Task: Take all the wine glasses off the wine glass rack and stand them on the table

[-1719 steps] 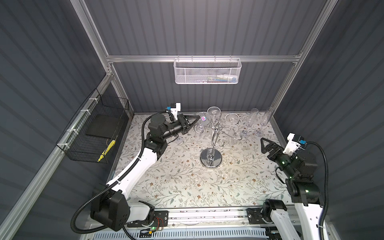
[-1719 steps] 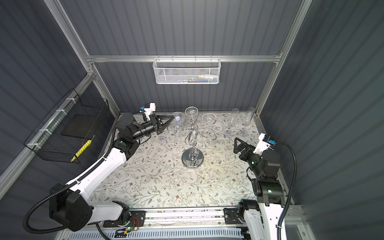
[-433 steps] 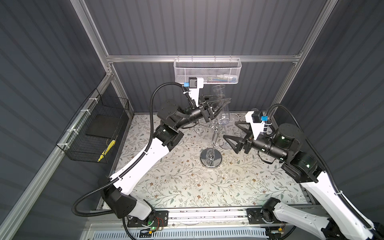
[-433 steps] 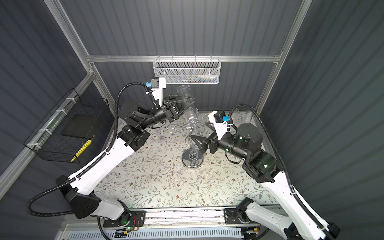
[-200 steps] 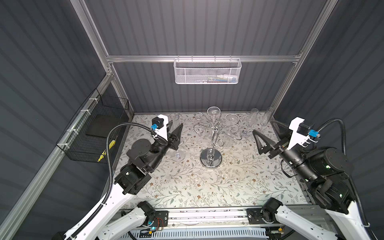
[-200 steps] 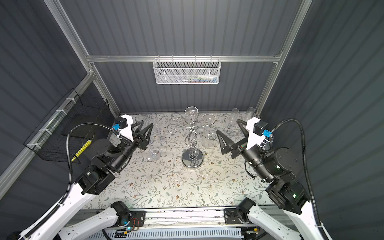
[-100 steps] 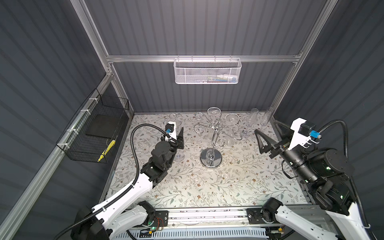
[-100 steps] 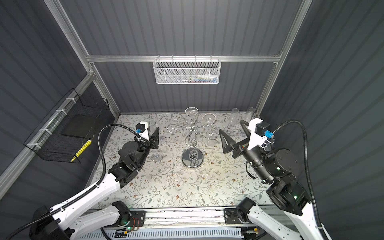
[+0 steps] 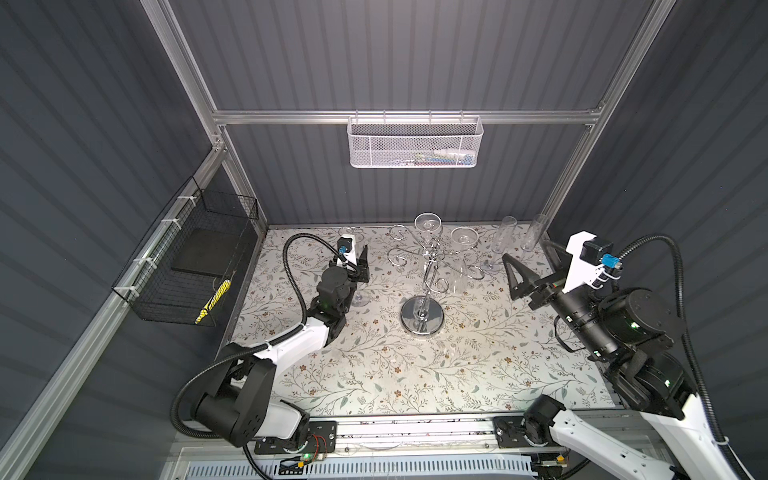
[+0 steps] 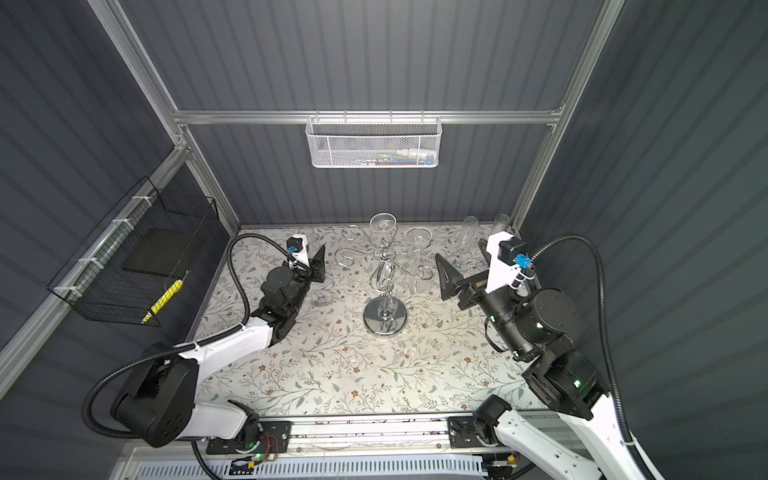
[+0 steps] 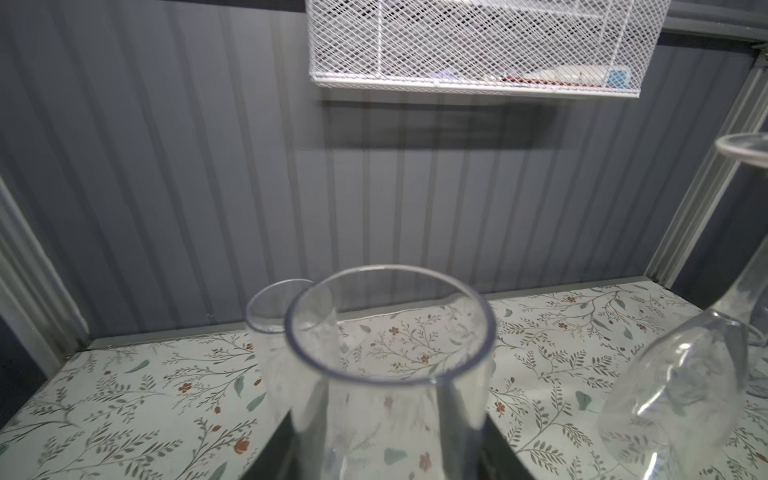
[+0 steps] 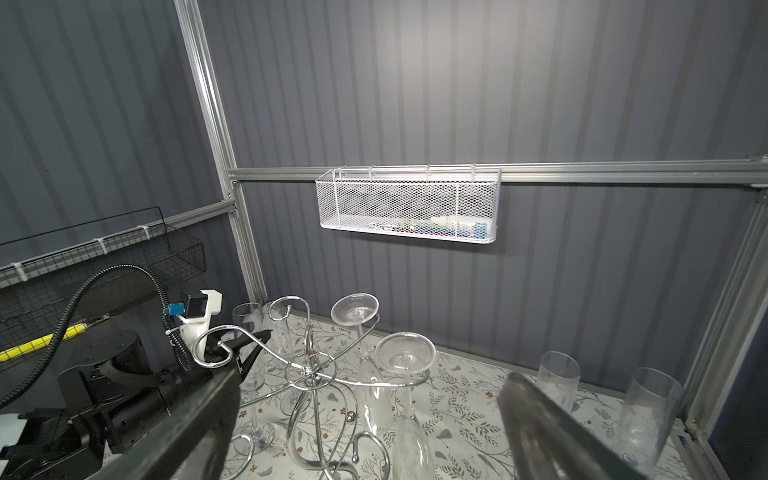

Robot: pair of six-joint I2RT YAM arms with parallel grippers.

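You've got the glass (image 11: pixel 390 374) pinched in the left gripper (image 9: pixel 357 262), right gripper (image 9: pixel 524 249) spread: open slowly, back straight out.

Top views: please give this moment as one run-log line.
shiny chrome wire wine glass rack: two glasses hanging | left end effector: shut on clear stemmed wine glass, upright, off rack | right end effector: open, empty

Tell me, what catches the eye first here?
A shiny chrome wine glass rack stands mid-table on the floral cloth, two glasses hanging upside down from its curled arms. To its left, the left gripper clasps a clear wine glass upright; the right gripper hovers wide open on the right.
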